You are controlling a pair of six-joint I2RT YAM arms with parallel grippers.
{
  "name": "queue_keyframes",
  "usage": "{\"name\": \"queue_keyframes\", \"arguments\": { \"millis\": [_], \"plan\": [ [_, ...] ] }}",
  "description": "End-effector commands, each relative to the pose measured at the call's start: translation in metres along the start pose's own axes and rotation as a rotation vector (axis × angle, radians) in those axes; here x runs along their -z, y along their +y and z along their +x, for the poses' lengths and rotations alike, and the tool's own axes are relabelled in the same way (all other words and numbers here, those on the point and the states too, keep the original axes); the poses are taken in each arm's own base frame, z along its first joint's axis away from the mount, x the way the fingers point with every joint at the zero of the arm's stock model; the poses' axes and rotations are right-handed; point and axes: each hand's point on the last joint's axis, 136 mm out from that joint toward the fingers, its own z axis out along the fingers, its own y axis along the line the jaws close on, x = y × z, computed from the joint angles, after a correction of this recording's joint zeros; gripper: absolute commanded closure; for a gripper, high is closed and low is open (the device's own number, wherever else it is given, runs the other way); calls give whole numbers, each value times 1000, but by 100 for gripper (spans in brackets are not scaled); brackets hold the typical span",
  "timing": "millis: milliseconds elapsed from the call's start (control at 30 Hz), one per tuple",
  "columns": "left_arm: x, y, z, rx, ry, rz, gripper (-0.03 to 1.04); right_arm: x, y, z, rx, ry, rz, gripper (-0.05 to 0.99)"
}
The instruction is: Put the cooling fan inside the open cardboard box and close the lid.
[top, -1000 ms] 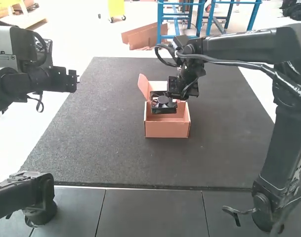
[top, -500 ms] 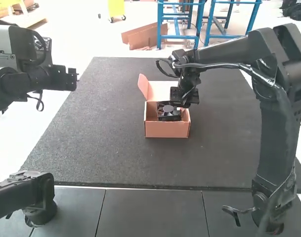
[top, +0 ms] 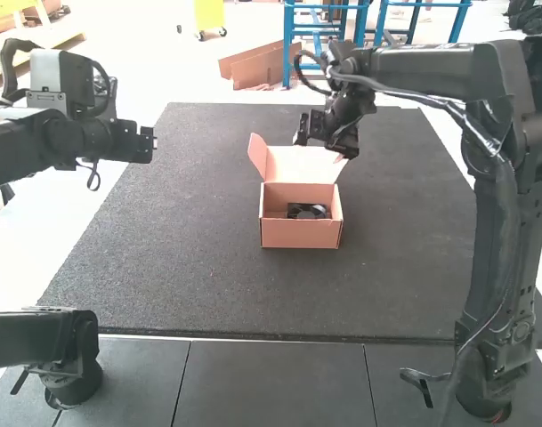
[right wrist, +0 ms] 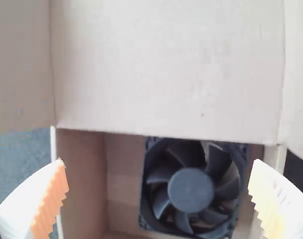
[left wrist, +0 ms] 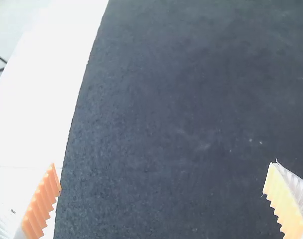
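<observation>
Cooling fan (top: pixel 307 211) lies inside the cardboard box (top: pixel 301 229). Its lid (top: pixel 287 165), at twelve o'clock, is likely light and stiff: push its free edge. Left gripper (top: pixel 147 143) and right gripper (top: pixel 326 137) are wide open, empty.

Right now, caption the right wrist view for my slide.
Open right gripper above the cardboard box, cooling fan lying inside.

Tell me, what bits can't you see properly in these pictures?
- Cooling fan: in the high view the cardboard box's front wall hides most of it; in the right wrist view the picture's edge cuts off at most a corner.
- Box floor under the fan: covered by the fan in both views.
- Right gripper: its fingertips are too small and dark in the high view.
</observation>
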Motion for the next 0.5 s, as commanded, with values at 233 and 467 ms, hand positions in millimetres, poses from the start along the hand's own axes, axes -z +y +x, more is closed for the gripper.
{"name": "queue_keyframes", "arguments": {
  "millis": [233,467],
  "plan": [
    [-43,-32,-36,-39,-20,73,4,65,-49,-16,251,-113,3,4],
    [-77,-68,-42,-68,-13,127,4,61,-66,-35,191,-297,-6,2]
  ]
}}
